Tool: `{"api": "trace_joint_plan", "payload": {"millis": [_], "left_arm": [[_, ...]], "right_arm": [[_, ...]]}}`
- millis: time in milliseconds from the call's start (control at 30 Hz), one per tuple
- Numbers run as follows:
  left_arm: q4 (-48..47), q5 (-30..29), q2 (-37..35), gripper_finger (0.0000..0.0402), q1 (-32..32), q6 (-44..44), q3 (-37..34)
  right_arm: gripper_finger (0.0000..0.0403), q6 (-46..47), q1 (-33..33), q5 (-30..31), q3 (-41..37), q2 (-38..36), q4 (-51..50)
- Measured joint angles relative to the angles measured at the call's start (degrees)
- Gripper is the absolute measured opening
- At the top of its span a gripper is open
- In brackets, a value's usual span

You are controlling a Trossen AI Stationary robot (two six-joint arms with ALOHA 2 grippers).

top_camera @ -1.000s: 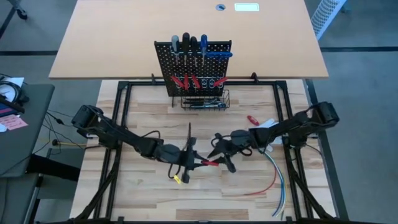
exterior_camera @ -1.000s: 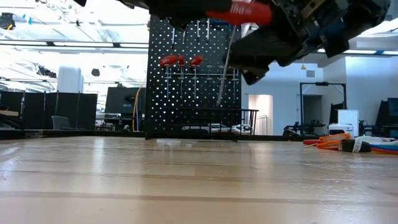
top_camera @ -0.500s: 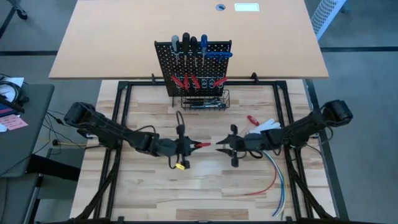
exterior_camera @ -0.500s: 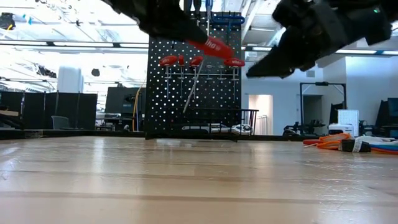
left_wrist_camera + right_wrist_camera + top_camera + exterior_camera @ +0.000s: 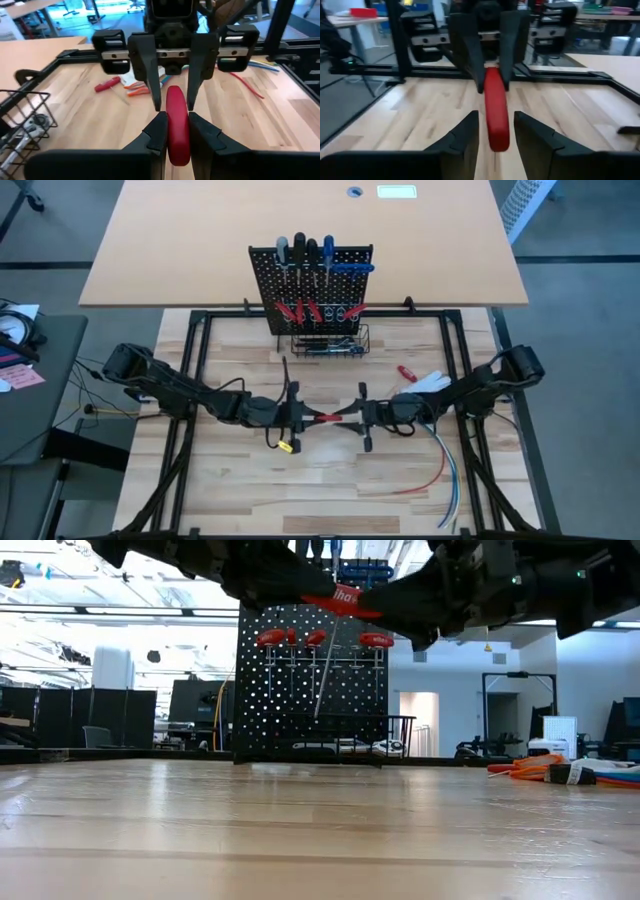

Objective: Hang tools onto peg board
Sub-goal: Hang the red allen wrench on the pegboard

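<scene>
A red-handled tool [image 5: 328,418] with a thin metal shaft [image 5: 322,680] hangs in the air over the table's middle. My left gripper [image 5: 176,132] is shut on its handle from the left. My right gripper [image 5: 496,135] faces it from the right and is open. Its two fingers stand on either side of the handle's free end [image 5: 497,135], with a gap on each side. The peg board [image 5: 310,280] stands upright at the far edge with several tools on it. A wire basket [image 5: 330,342] sits at its base. My left gripper pinches the red handle [image 5: 176,142] between its two fingers [image 5: 506,55]. It comes in level from the table's left, and the fingers lie along the handle. The handle's other end sticks out past the fingertips toward the right. The tool is lifted clear, and its shaft slants down toward the peg board.
A small red-handled tool [image 5: 406,372] lies on the table right of the basket. Red, blue and white cables [image 5: 445,460] trail over the right near part. Black frame rails [image 5: 195,360] run along the table's sides.
My left gripper has carried the tool toward the far edge and turned it, so the red handle now points level to the right. My right gripper has swung round to face it and moved toward the far edge, bringing its open fingers around the handle's free end.
</scene>
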Motion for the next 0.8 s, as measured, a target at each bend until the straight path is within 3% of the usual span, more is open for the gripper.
{"api": "trace_joint_plan", "payload": {"millis": [300,500,633,800], "left_arm": [[0.2,0.9,0.0,0.0042,0.0,-0.3,0.0],[-0.9,0.9,0.0,0.0051,-0.2,-0.5,0.0],[-5.6,-0.3,-0.1,0.0082,0.1,-1.8,0.1],[-21.8,-2.2,-0.3,0.0129,-0.1,-9.4,0.0]], "right_arm": [[0.0119,-0.3,0.4,-1.8,3.9,3.4,-1.0],[0.0049,0.0,0.4,-1.2,4.1,3.3,-2.1],[0.0042,0.2,1.1,4.4,4.1,0.2,-7.9],[0.0042,-0.5,1.1,17.0,7.9,-10.4,-23.8]]}}
